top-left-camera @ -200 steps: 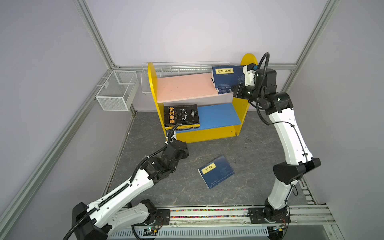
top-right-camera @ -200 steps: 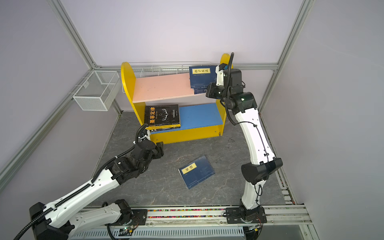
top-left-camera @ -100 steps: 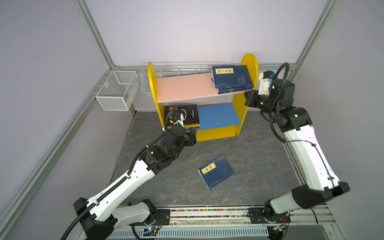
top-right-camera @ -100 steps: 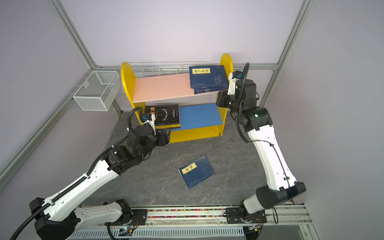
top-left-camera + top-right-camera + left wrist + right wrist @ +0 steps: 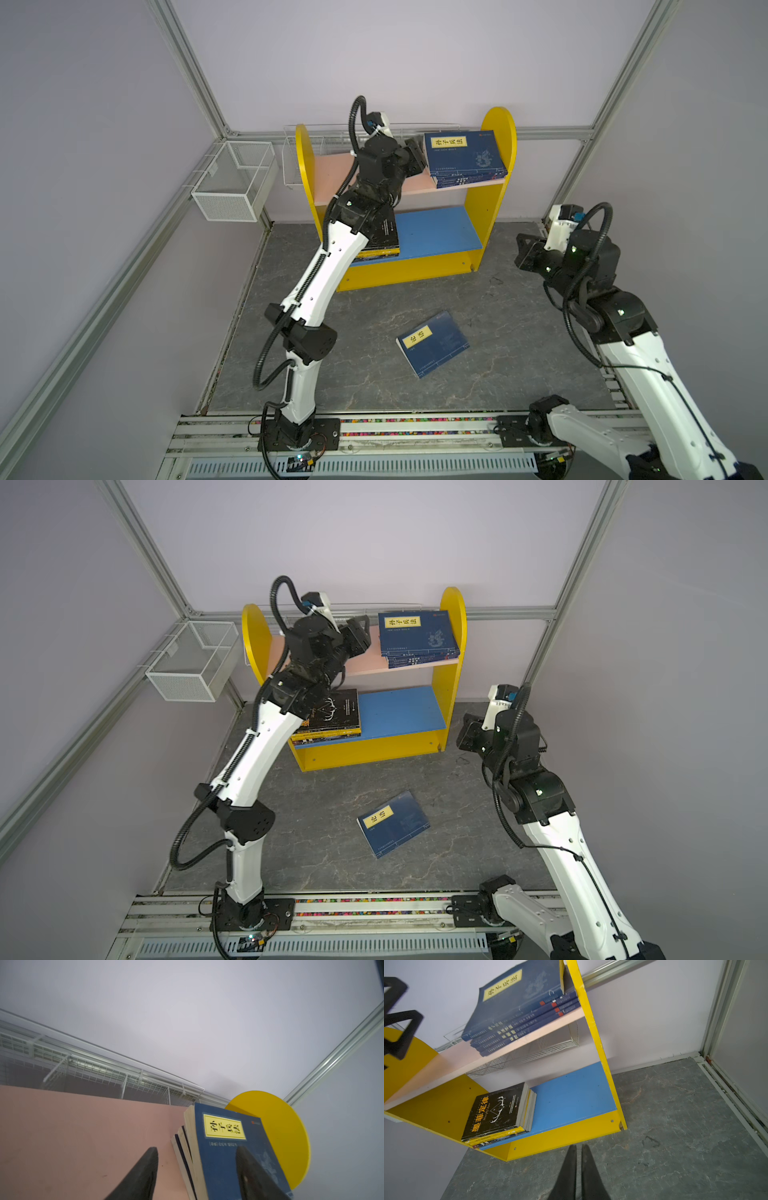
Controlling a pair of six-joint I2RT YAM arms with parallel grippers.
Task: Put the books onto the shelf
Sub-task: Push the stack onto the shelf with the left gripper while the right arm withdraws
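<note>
Nearly done as far as I can see. The shelf (image 5: pixel 407 272) already has two piles lying flat. There's a navy stack (image 5: pixel 465 160) on the pink board (image 5: pixel 83 1136), pushed up against the right yellow panel. There's also a dark stack (image 5: pixel 334 712) at the left end of the blue board (image 5: pixel 436 232). Only one navy book (image 5: pixel 433 344) is left out that I can spot, alone on the bench (image 5: pixel 519 324), lower middle of the frame in both top views and well in front of the shelf.

That stray one lies flat, cover up. Its long axis runs diagonally from lower left to upper right, and the yellow title label sits at the lower-left end. The shelved navy ones run side to side along the board, spines facing the front.

The left claw (image 5: pixel 197 1148) is up at the pink board with its fingers apart. One is over bare board and the other over the top navy cover, and it doesn't look clamped on anything. The right claw (image 5: pixel 578 1146) has its fingers together and empty, high over the bench to the right of the shelf.

My guess is that fetching the last book is all that remains.
</note>
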